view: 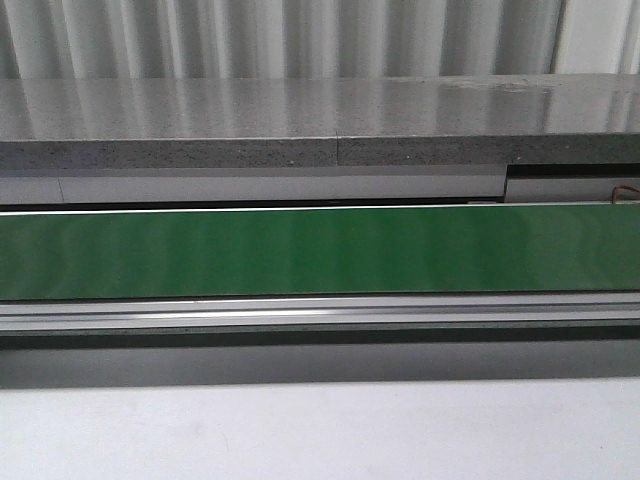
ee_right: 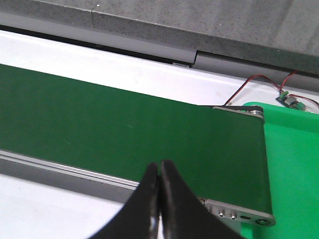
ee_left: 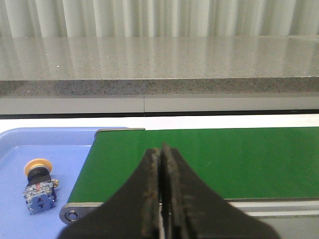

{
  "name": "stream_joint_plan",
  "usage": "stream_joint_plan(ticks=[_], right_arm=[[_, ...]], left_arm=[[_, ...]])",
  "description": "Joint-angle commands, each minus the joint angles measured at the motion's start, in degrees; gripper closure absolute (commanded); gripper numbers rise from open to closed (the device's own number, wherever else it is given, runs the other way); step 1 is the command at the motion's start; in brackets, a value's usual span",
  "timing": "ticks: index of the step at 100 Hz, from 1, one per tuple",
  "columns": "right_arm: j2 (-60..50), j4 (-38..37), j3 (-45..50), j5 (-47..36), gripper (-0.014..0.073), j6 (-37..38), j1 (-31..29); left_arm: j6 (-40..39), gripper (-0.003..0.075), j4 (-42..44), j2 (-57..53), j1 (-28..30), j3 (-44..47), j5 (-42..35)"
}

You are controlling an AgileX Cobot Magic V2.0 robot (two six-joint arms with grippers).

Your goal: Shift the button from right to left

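Note:
The button, with its yellow-orange cap, black collar and blue-and-clear block, lies in a blue tray beside the end of the green conveyor belt in the left wrist view. My left gripper is shut and empty, over the belt's near edge, to the right of the button. My right gripper is shut and empty, above the near edge of the belt close to its other end. Neither gripper shows in the front view, where the belt is bare.
A green tray lies past the belt's end in the right wrist view, with a small circuit board and red wires behind it. A grey stone ledge runs behind the belt. White tabletop lies in front.

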Motion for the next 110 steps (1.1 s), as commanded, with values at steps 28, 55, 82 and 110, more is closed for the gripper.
stream_joint_plan(ticks=[28,55,82,110], right_arm=[[0.18,1.00,-1.25,-3.48,0.0661,-0.12,0.03],[-1.71,-4.11,1.45,-8.25,0.0661,4.29,3.71],[-10.76,-24.86,16.44,-26.30,0.0661,32.86,8.73],[-25.31,-27.35,26.97,-30.13,0.0661,36.44,8.73]], left_arm=[[-0.62,0.0740,-0.21,-2.05,0.11,1.40,-4.89],[-0.62,0.0740,-0.21,-2.05,0.11,1.40,-4.89],[-0.62,0.0740,-0.21,-2.05,0.11,1.40,-4.89],[-0.62,0.0740,-0.21,-2.05,0.11,1.40,-4.89]])
